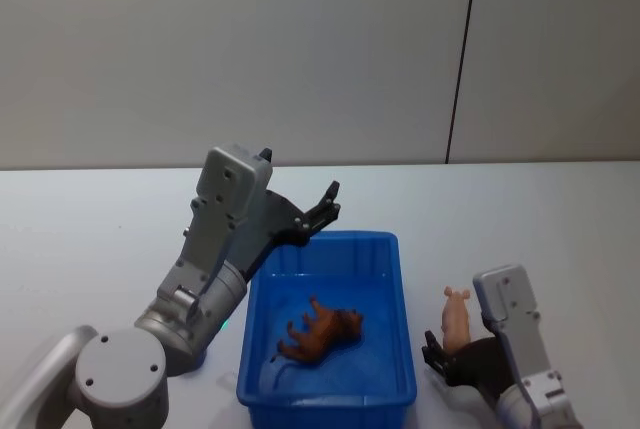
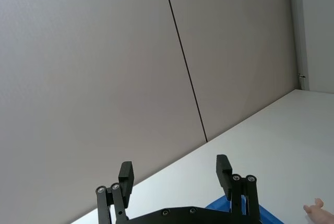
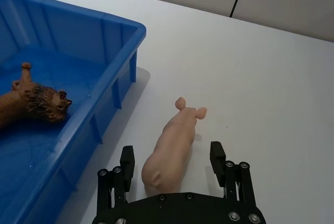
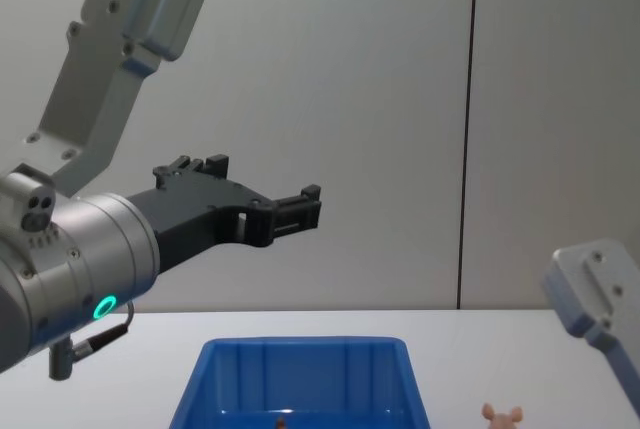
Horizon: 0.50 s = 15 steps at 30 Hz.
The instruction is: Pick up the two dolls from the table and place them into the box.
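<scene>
At the lens, the right pincer hangs low over the bench, its two black fingers spread and straddling the pink doll with a gap showing on either side; nothing is pinched yet.

We judge the task half done: one doll is in the box and the other is waiting to be gripped, lifted over the rim and released inside.

The white bench runs back to a grey wall. On it sits the box, a bright blue bin with ribbed inner walls and a thick rim, far bigger than either toy. Above its far left corner the left pincer is held high, fingers spread and empty, pointing toward the wall.

The brown doll, a shaggy, maned animal, lies on its side on the floor of the box with its legs stuck out. The pink doll, smooth and pale with small ears, lies on the bench just beside the right wall of the box, its head turned away from the pincer.
</scene>
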Motion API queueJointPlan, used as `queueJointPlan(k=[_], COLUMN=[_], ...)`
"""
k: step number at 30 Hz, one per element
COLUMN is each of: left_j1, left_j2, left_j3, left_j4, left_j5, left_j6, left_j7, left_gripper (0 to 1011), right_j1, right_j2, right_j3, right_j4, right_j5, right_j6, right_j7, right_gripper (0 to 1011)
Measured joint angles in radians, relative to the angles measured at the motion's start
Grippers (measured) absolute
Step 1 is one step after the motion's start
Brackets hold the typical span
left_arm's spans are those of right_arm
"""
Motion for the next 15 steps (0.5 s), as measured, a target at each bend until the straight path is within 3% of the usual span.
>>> queueJointPlan(k=[7,10,15], left_j1=[0.0,0.0,0.0], left_j2=[0.0,0.0,0.0], left_j3=[0.0,0.0,0.0], left_j4=[0.0,0.0,0.0], left_j5=[0.0,0.0,0.0], left_j6=[0.0,0.0,0.0], left_j7=[0.0,0.0,0.0], left_gripper=[1001,1001,1001], right_j1=[0.018,0.025,0.032], right_j2=[-0.015,-0.02,-0.026], right_j3=[0.002,0.004,0.008], right_j4=[0.041,0.058,0.077], right_j5=[0.001,0.008,0.021], right_j6=[-0.021,-0.031,-0.042], right_j7=[0.007,0.008,0.009], right_gripper=[754,615,475])
